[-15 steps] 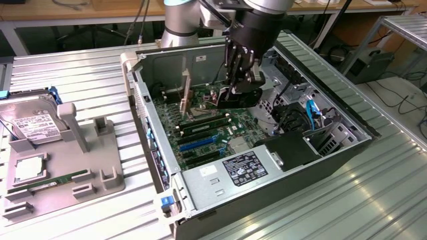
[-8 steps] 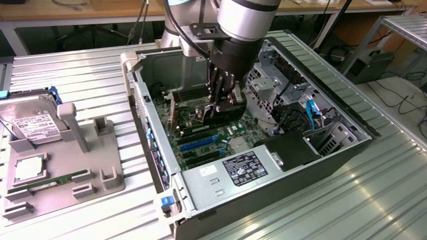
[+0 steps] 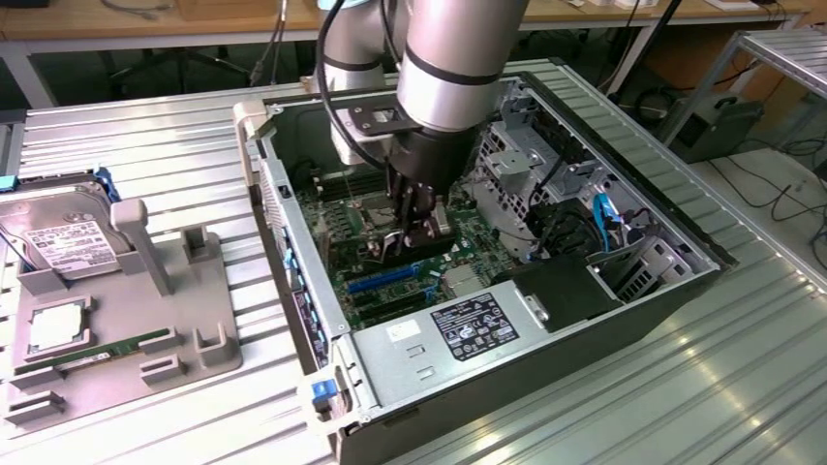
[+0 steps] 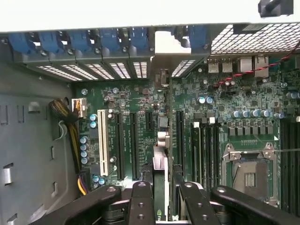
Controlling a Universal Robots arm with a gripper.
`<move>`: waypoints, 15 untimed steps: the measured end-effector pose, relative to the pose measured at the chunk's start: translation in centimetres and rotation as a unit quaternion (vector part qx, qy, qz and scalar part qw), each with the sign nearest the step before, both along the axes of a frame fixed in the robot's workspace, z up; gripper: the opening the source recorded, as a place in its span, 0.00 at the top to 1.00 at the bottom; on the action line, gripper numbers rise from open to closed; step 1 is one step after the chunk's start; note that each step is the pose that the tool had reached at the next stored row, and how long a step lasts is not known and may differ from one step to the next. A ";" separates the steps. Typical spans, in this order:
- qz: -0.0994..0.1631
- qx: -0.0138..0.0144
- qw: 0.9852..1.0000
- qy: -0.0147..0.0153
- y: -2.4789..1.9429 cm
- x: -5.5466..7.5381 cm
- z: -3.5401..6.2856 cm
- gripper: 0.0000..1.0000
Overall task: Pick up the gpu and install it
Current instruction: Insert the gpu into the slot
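Gpu (image 4: 160,183) is hanging on edge inside the open computer case (image 3: 621,320), the tool (image 3: 420,232) pinching it from both sides, likely so its lower edge is facing the long slots of the motherboard (image 4: 140,93).

We find case (image 3: 278,194) open overhead | drive cage (image 3: 517,160) close beside hand (image 3: 416,237) gripping gpu (image 4: 159,185) | power supply (image 3: 472,325) fills one end

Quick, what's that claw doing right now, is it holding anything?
Gripper: closed, holding the gpu between its fingers.
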State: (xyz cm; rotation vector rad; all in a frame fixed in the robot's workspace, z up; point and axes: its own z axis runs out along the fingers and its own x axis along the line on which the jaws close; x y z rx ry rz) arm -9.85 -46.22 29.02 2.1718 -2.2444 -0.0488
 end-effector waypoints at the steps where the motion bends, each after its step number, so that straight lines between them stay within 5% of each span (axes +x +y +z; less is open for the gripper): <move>1: 0.001 0.000 1.000 0.000 0.04 -0.1 -0.14 0.74; 15: 0.006 0.000 1.000 0.000 0.07 -0.8 -1.03 0.74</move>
